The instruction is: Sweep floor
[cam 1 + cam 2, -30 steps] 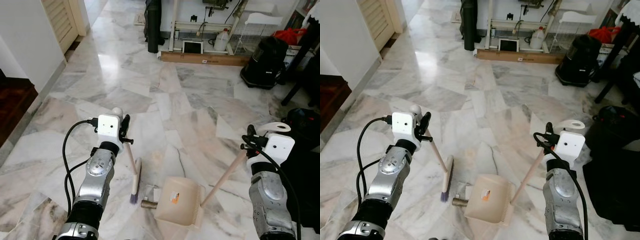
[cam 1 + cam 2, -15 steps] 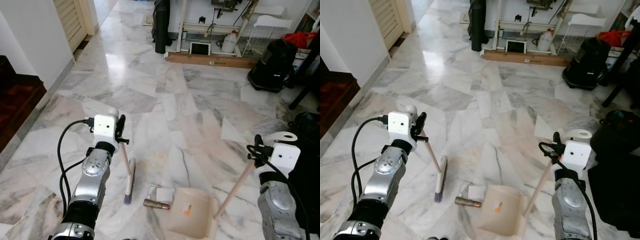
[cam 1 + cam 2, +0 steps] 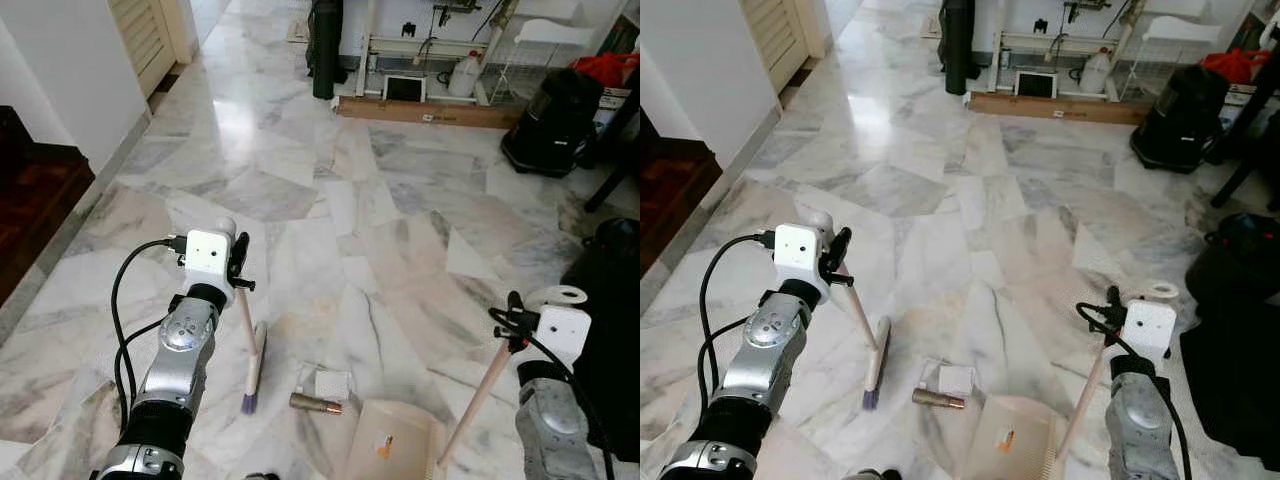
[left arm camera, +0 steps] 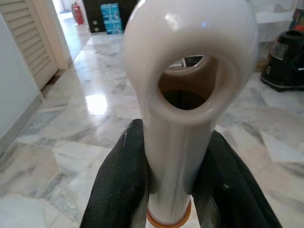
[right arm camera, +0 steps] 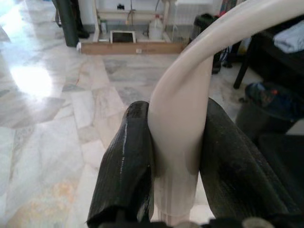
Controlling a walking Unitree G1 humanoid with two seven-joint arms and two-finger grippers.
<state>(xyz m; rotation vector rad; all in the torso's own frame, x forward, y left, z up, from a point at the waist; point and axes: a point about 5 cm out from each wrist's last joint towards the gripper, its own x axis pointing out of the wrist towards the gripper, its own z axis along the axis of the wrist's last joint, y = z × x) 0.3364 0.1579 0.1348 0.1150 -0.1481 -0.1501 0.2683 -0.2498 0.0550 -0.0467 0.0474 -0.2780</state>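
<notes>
Two grippers each clamp a handle. On the marble floor (image 3: 400, 200), the left gripper (image 4: 176, 190) squeezes the broom (image 3: 253, 355), bristles down beside a brown tube (image 3: 315, 403) and white scrap (image 3: 330, 383). Rightward, the right gripper (image 5: 175, 180) pinches the dustpan (image 3: 390, 450) handle.

The broom (image 3: 250, 355) is cream with purple bristles; the dustpan (image 3: 390, 452) is beige with an orange label. Beside the bristles lie a brown tube (image 3: 315, 403) and white paper (image 3: 330, 384) on grey-veined white marble floor (image 3: 380, 230).
</notes>
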